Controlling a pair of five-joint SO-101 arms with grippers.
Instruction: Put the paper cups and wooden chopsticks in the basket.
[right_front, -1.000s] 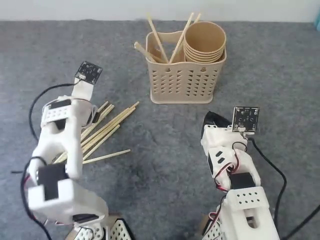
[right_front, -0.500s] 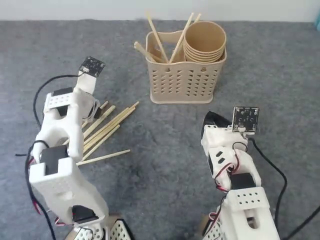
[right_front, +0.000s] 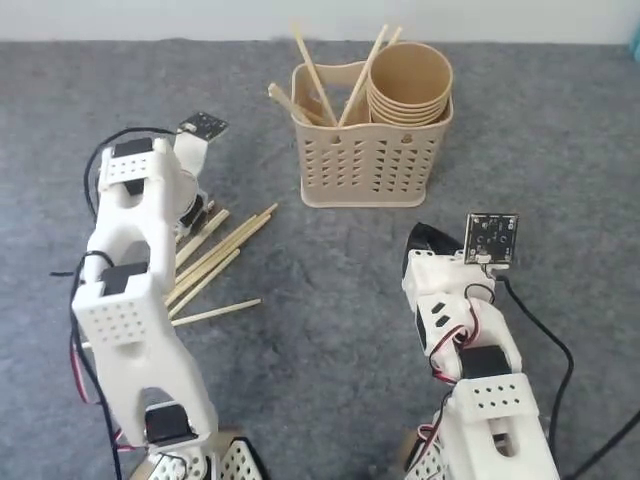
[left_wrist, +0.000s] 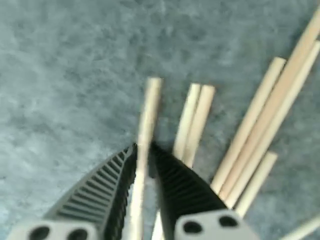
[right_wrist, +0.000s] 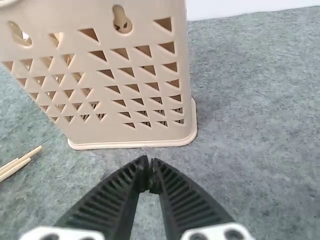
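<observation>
Since a second ago my left arm has lowered its pincer slightly toward the grey mat. My left pincer grips one chopstick among the loose chopsticks, left of the basket. The paper cups sit stacked inside it. My right pincer rests closed and empty, just short of the basket.

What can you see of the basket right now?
The basket is beige and plastic-looking, its walls perforated with rows of small triangular holes, with a flared foot rim. It stands upright on the grey mat. A nested stack of paper cups fills one side; several wooden chopsticks lean out of the other. Nothing else touches it.
</observation>
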